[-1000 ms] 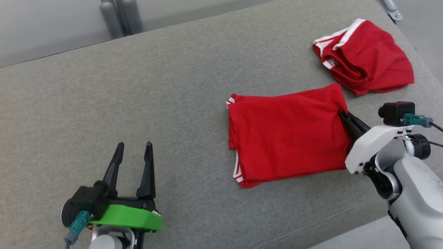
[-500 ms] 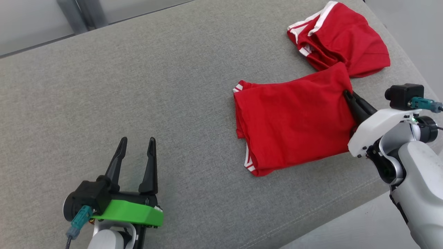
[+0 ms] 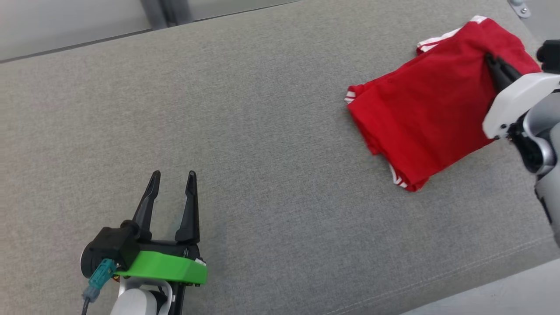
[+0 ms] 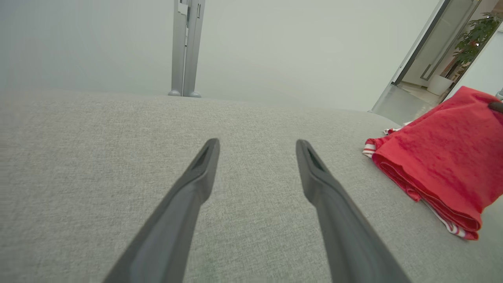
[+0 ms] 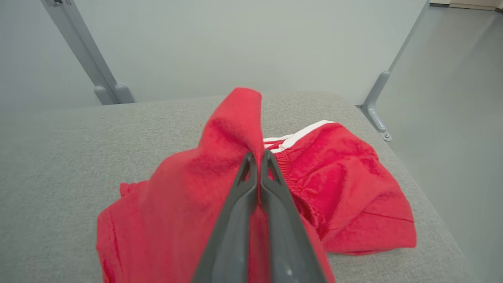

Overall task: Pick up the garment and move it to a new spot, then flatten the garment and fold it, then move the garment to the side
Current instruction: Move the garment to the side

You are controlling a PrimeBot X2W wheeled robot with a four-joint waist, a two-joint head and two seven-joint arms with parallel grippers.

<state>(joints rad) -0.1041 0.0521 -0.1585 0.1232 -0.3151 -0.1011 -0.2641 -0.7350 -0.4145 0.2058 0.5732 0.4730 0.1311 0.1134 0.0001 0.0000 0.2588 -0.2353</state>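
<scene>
One garment [image 3: 415, 127] corner is pinched by my right gripper [image 3: 493, 61]; left gripper [image 3: 171, 176] jaws spread. Dragging it could undo the fold.

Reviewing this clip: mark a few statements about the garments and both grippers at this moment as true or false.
1. The right gripper is shut on an edge of the folded red garment with white stripes. True.
2. The left gripper holds cloth. False: it is open and empty above the grey fabric surface.
3. A second red garment with white trim lies next to the gripped one. True.
4. The garments rest on a wooden table. False: they rest on the grey fabric surface.
</scene>
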